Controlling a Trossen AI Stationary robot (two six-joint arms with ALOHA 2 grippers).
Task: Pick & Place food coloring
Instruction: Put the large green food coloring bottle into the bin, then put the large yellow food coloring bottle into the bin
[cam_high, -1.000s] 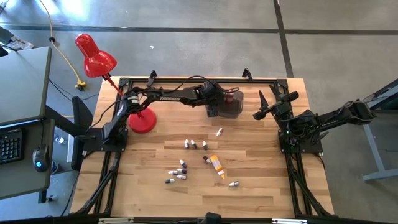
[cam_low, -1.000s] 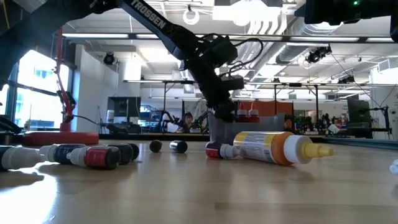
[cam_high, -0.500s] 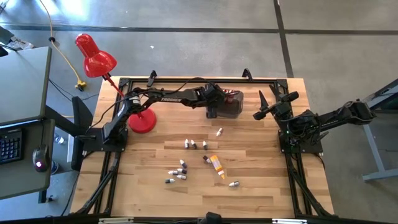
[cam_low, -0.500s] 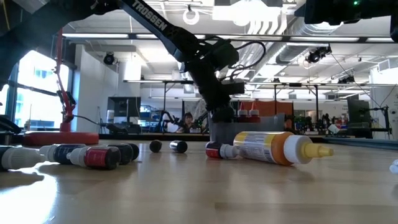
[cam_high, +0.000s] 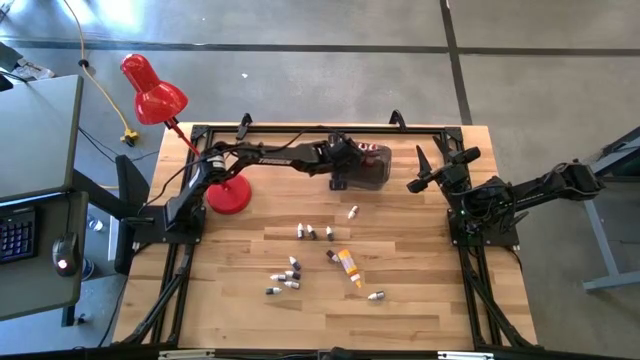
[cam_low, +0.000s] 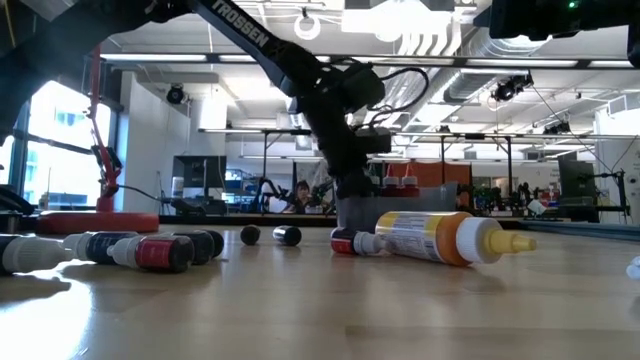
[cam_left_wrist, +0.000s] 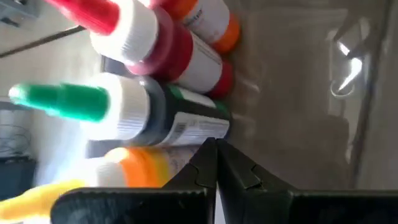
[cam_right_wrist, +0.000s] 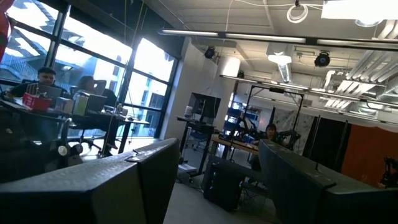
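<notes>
The grey tub (cam_high: 378, 168) stands at the table's far middle. My left gripper (cam_high: 343, 178) reaches into it, slanting down, fingers shut (cam_left_wrist: 216, 163). In the tub, food coloring bottles stand upright: a red-capped one (cam_left_wrist: 155, 37), a green-capped one (cam_left_wrist: 143, 115) and an orange-capped one (cam_left_wrist: 134, 167). On the table lie a yellow bottle (cam_high: 349, 266) and several tiny dark-and-white ones (cam_high: 286, 280), (cam_high: 315, 232). At the right side, my right gripper (cam_high: 428, 172) is raised, open and holding nothing (cam_right_wrist: 214, 180). My left gripper's shut fingertips (cam_left_wrist: 208, 155) stand right beside the green-capped bottle's labelled body (cam_left_wrist: 196, 127) and the orange-capped bottle. Whether they touch either bottle, I cannot tell. They hold nothing between them.
A red desk lamp (cam_high: 155, 95) stands with its round base (cam_high: 228, 196) at the far left, close to my left arm. Two more tiny bottles (cam_high: 352, 212), (cam_high: 376, 296) lie apart from the rest. Bare wood (cam_high: 420, 270) shows at the near right.
My left gripper has turned a little about its wrist inside the tub, standing more upright in the low view. It has stayed in place and shut.
</notes>
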